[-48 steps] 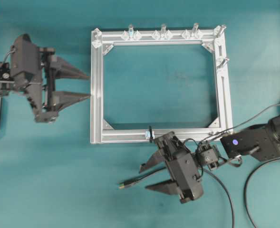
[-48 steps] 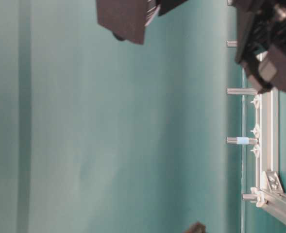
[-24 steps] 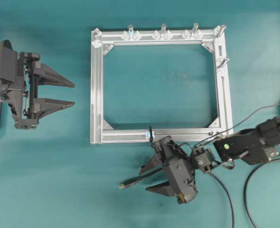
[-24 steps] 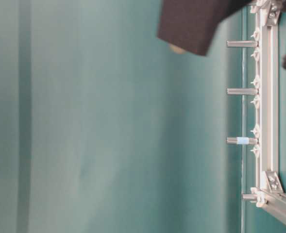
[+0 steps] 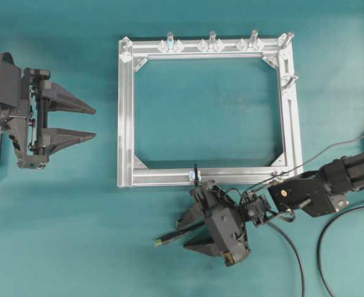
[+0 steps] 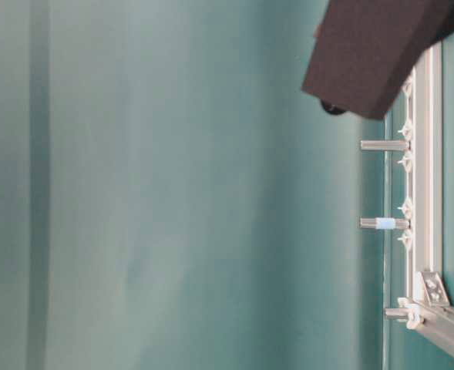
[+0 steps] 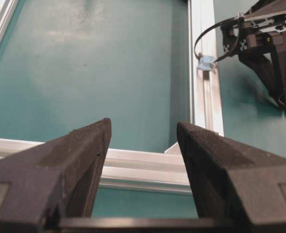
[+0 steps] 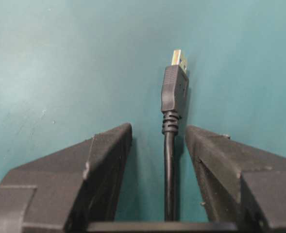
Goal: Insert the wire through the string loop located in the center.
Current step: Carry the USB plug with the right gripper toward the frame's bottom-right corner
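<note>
Below the near bar of the frame (image 5: 206,175), on my overhead view, I see the right tool (image 5: 193,230) low over the teal worktop (image 5: 76,216) with its matte black wedge fingers (image 8: 92,167) spread apart. Between them lies the wire (image 5: 180,232), a thin, smooth black cable ending in a moulded plug with ribbed strain relief and a flat gold-coloured tip (image 8: 179,58). On the right wrist view neither finger touches it. Its long axis runs along the gap between the fingers, and on the overhead view the tip points left and slightly down, away from the frame.

I read the frame as rectangular, of silver slotted aluminium bars, with upright bolt pegs (image 5: 212,38) along the far bar. A thin black string loop (image 7: 215,36) stands up from the near bar about mid-length, beside a small pale blue piece; the plug lies near it but clear of it.

My left tool (image 5: 76,120) sits well off to the left, fingers wide apart, holding nothing
</note>
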Controlling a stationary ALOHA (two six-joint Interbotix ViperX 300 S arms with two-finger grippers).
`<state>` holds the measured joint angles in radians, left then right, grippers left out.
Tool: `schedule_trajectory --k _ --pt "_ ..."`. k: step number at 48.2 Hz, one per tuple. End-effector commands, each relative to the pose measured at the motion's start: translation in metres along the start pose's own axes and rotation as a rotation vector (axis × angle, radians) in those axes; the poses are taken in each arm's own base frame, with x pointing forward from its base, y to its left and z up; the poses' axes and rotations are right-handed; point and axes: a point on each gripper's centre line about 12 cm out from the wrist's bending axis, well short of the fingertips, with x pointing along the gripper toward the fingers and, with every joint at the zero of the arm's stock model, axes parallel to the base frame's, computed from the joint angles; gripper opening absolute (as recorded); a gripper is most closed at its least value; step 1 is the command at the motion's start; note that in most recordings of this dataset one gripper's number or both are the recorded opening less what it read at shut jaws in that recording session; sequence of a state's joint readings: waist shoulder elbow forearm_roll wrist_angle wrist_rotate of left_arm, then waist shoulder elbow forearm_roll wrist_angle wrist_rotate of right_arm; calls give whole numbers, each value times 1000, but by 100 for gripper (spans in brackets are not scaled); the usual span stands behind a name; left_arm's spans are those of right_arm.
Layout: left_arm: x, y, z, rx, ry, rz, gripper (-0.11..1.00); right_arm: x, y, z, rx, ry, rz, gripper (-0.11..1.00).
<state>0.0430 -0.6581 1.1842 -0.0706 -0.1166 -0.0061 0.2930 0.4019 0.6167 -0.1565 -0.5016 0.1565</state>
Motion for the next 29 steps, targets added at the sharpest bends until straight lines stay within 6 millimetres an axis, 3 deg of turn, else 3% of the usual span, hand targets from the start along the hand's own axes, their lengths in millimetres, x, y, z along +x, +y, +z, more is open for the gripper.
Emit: schedule_trajectory --k 1,12,14,22,29 --pt "0 -1 5 6 -15 -4 59 0 0 7 -5 -2 -2 59" --pt "0 -1 5 4 -15 -4 59 -1 -2 5 -3 15 -8 56" --pt "0 -1 5 6 -17 -4 59 -1 -3 5 -2 18 -11 51" --pt "0 -1 6 4 -17 -4 59 -1 -4 2 -1 37 -15 11" --pt "0 -1 6 6 -18 -4 59 -1 -4 0 -2 56 -18 10"
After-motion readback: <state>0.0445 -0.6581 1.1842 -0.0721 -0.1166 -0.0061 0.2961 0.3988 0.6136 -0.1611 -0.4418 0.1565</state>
